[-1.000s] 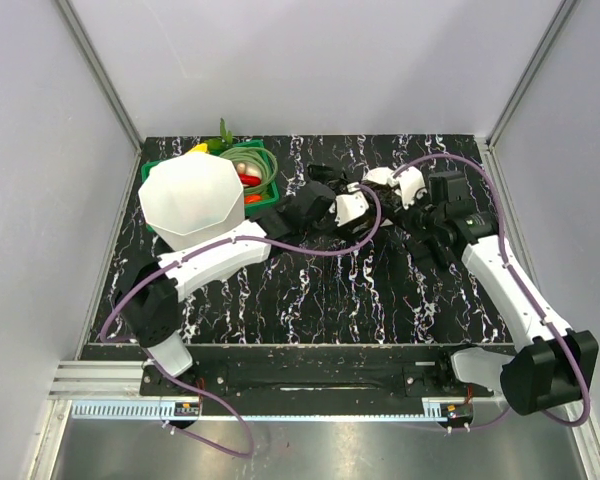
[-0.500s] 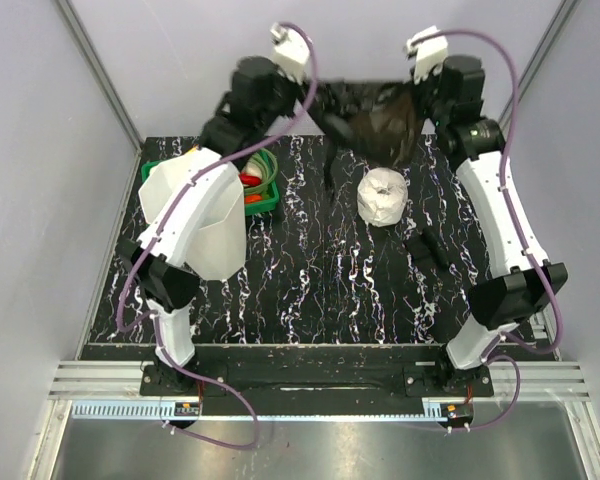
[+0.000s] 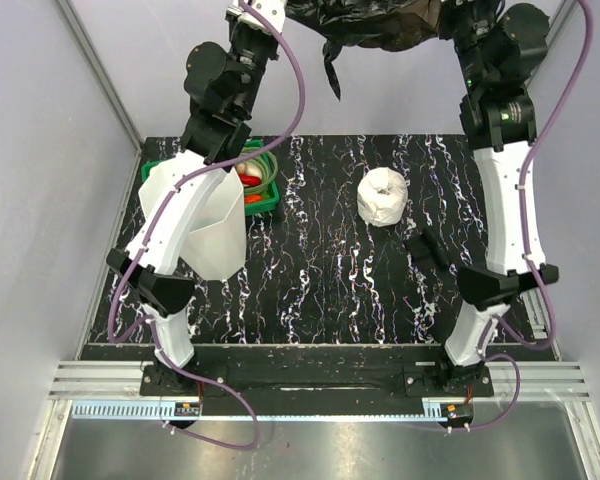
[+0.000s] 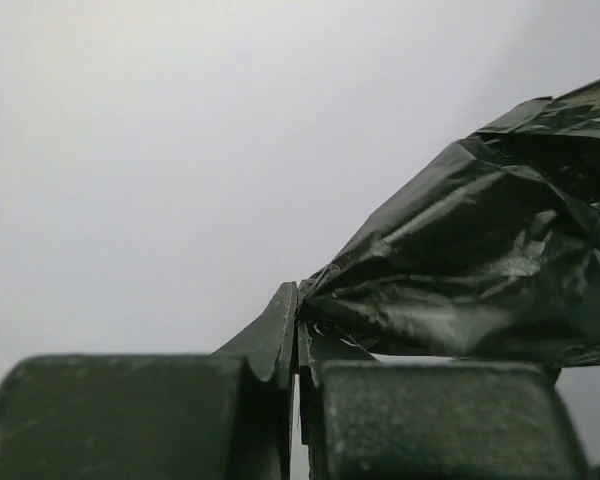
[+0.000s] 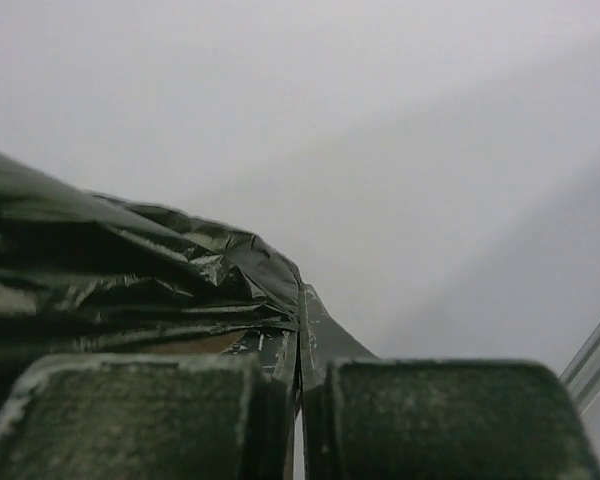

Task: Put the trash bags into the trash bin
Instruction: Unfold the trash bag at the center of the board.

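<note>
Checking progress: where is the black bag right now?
Top view: the bag hangs stretched between the left gripper and right gripper, high at the frame's top edge, up-frame of the white roll.

Top camera looks down on table (image 3: 320, 290); close wrist cameras share the bag (image 4: 480, 270)

The thin glossy black plastic film bag (image 3: 372, 24) hangs crumpled and stretched between my two pincers. One edge is pinched in my left pincer (image 4: 297, 310) and the other in my right pincer (image 5: 300, 310), with a loose strip dangling beneath the left one. The tall white translucent plastic bin (image 3: 223, 235) stands upright well below my left pincer, apart from the bag
</note>
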